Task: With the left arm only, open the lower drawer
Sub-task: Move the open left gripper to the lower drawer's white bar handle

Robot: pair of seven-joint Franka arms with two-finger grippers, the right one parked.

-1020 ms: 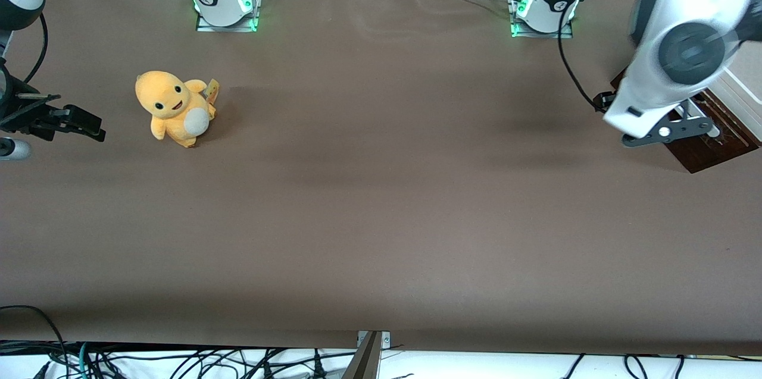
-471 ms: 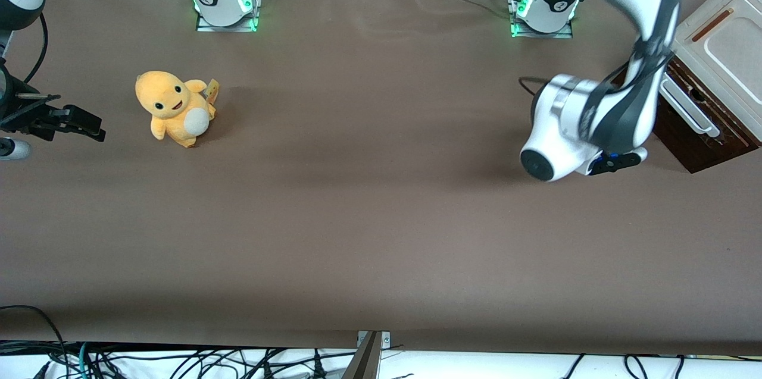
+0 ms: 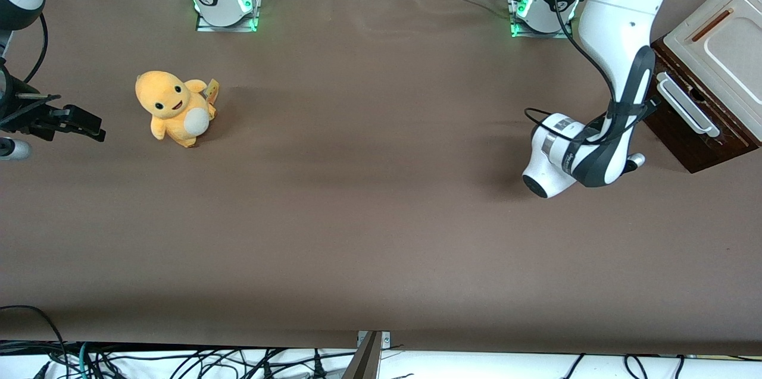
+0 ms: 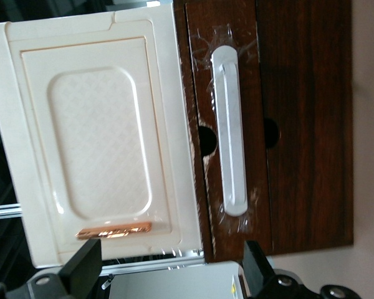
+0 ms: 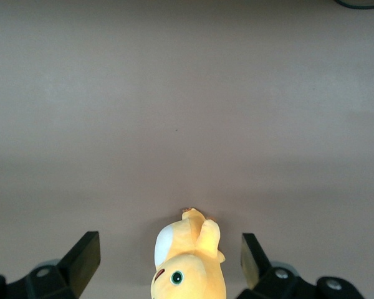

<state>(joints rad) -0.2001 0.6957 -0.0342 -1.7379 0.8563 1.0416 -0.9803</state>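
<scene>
The arm (image 3: pixel 616 52) has been swung round within the last second: then it was blurred over the cabinet (image 3: pixel 723 40) and hid the drawer front, and half a second ago it was seen still in motion, already folded low. Now its wrist is held low over the counter (image 3: pixel 357 218), just beside the cabinet, at the working arm's end. The lower drawer (image 3: pixel 690 129) is seen shut, at the bottom of the cabinet, under the brown upper drawer (image 4: pixel 100 143). In the wrist view the upper drawer's white handle (image 4: pixel 229 131) is faced squarely, and the claw (image 4: pixel 171 274) is held spread wide, with nothing between its fingers (image 4: pixel 81 265). The approach is judged nearly lined up; the lower drawer has not yet been reached, so closing in and gripping remain. A plush toy (image 3: pixel 172 106) is left well apart, toward the parked arm's end.
</scene>
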